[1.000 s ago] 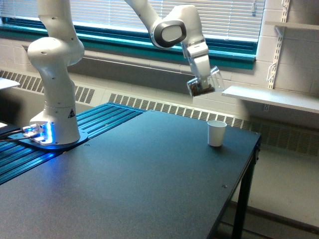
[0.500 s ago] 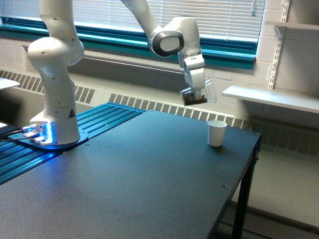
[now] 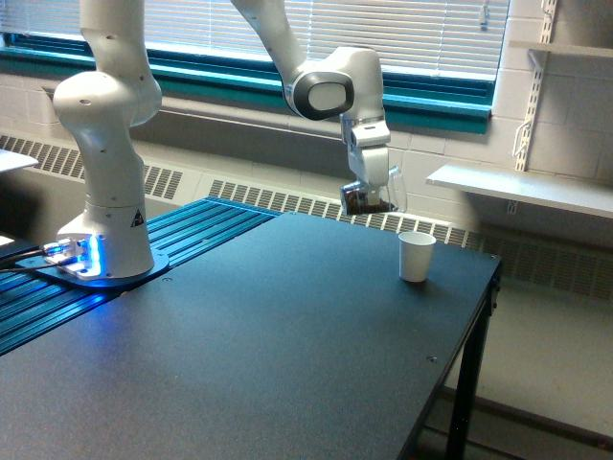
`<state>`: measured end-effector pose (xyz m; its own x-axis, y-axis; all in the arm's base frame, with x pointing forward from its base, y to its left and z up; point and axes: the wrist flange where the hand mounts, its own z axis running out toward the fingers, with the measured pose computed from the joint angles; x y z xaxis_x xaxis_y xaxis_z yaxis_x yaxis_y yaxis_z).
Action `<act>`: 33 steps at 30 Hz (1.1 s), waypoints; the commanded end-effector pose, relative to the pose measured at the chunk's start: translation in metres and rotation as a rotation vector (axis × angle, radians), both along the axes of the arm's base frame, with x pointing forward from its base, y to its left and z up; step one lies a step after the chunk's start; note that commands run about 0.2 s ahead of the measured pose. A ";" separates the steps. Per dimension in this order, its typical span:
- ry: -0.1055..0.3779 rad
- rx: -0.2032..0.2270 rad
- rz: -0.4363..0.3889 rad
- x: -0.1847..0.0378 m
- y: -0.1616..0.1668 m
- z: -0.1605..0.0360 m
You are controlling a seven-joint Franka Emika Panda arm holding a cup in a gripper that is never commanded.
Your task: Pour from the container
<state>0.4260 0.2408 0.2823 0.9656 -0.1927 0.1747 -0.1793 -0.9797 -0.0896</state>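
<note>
Since the earlier frames, we observe that the claw (image 3: 369, 196) with the container (image 3: 372, 199) has moved toward the exterior view's left and downward, and the container is still strongly tilted.

Nearest the camera, the dark surface (image 3: 268, 364) fills the lower part of the view. Its corner and one black leg (image 3: 463, 402) show at the exterior view's right.

At the exterior view's left, the arm's white base (image 3: 105, 225) stands on a round plate with a blue light at its foot. It sits beside a ribbed blue-lit strip (image 3: 124, 287) along the surface's edge.

Farther back, a white paper cup (image 3: 416, 256) stands upright near the far right corner of the surface. We see nothing touching it.

Above the far edge of the surface, the claw is closed on the container, a small transparent vessel with dark brown contents visible in its lower part. The container hangs in the air, clear of the surface. It lies up and toward the exterior view's left of the white paper cup, near but apart from it. We see a strong tilt.

Behind the arm, a radiator grille (image 3: 316, 206) runs along the wall. Above it are a teal window sill (image 3: 239, 81) and closed blinds (image 3: 421, 29). A white shelf (image 3: 522, 187) projects from the wall at the exterior view's right.
</note>
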 end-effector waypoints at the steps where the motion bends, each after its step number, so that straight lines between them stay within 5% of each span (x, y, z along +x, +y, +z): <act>1: 0.011 -0.018 0.020 0.004 0.001 -0.004; 33: 0.082 -0.067 0.059 0.021 0.022 -0.028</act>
